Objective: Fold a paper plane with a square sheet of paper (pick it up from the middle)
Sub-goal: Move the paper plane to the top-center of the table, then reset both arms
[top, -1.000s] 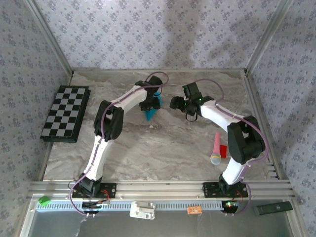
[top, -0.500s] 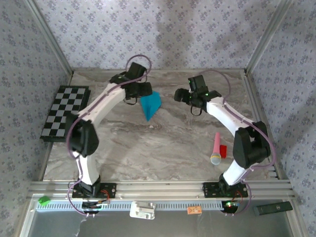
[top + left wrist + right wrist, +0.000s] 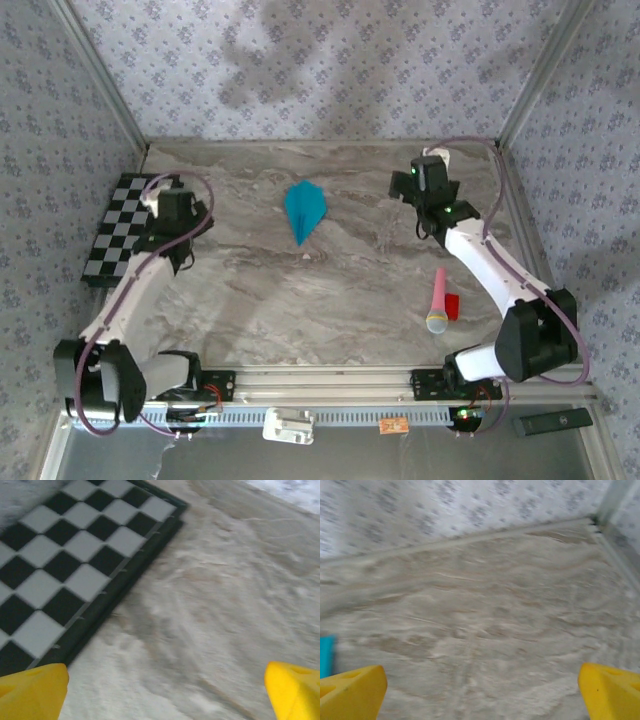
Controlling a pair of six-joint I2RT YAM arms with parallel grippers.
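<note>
since the paper plane (image 3: pixel 304 210) lies folded on the desk (image 3: pixel 330 300), well clear of the checkered board (image 3: pixel 132 228), the job looks done; left claw (image 3: pixel 162 692) and right claw (image 3: pixel 482 690) both gape empty.

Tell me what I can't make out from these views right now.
- Paper plane, top view: too small to judge its creases or whether it lies fully flat. In the right wrist view it is cut off by the left edge and blurred.
- Checkered board, left wrist view: blurred, cut off by the left and top edges.
- Red piece beside the pink stick, top view: too small to identify.
</note>
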